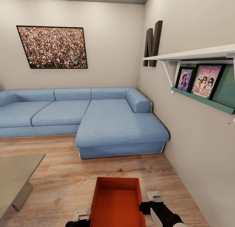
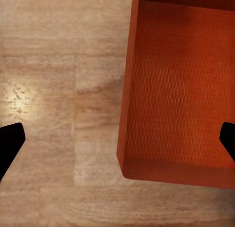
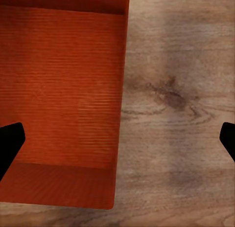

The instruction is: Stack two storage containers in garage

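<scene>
One orange-red storage container point(image 1: 117, 202) sits topless on the living room's wood-plank floor point(image 1: 62, 178), right in front of me. My left gripper point(image 1: 81, 216) hangs beside its left wall and my right gripper point(image 1: 153, 197) beside its right wall. In the left wrist view the left gripper point(image 2: 117, 139) is open, its dark fingertips point(image 2: 10, 144) far apart, one over the planks and one over the container's point(image 2: 176, 100) ribbed bottom. The right gripper point(image 3: 117, 139) is open likewise across the container's point(image 3: 63, 90) other wall. The garage is out of view.
A blue sectional sofa point(image 1: 107, 122) fills the far side. A grey low table point(image 1: 16, 174) stands at the left. The right wall carries a white shelf point(image 1: 195, 54) and a green shelf point(image 1: 205, 101) with framed pictures. Bare planks lie between table and container.
</scene>
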{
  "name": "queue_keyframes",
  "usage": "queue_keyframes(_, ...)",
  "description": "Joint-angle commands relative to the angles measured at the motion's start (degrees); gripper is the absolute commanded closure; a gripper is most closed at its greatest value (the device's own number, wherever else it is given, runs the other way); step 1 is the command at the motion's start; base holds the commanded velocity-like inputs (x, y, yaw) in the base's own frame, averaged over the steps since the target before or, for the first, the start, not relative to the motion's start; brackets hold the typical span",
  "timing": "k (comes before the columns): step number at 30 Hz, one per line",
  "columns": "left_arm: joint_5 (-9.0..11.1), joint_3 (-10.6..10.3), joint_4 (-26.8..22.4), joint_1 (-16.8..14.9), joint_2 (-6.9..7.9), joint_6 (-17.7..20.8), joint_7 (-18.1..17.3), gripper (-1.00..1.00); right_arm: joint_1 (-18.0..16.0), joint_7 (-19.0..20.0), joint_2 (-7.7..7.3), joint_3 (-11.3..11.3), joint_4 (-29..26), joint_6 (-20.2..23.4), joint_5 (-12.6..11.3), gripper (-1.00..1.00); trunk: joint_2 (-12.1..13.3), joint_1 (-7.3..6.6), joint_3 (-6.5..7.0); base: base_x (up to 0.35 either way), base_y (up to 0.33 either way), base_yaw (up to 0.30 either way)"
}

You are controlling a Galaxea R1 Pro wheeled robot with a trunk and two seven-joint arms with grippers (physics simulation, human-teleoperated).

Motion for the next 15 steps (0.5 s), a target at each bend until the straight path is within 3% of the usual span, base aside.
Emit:
queue_keyframes(1, 0.5, -0.5, 0.0, -0.1, 0.03, -0.2, 0.3, -1.0, 0.0, -0.1, 0.03, -0.1, -0.1, 0.3, 0.4, -1.0, 0.0, -0.01, -0.05, 0.0, 0.0, 0.0)
queue_keyframes(9, 0.1, -0.7, -0.1, -0.7, 0.19, -0.3, 0.5, -1.0, 0.0, -0.1, 0.1, 0.0, 0.0, 0.2, 0.5, -1.0, -3.2, 1.75, -1.49, 0.0, 0.0, 0.0)
queue_keyframes(15, 0.0, -0.7, -0.1, -0.9, 0.2, -0.3, 0.5, -1.0, 0.0, -0.1, 0.11, 0.0, 0.0, 0.1, 0.7, -1.0, -3.2, 1.75, -1.49, 0.0, 0.0, 0.0)
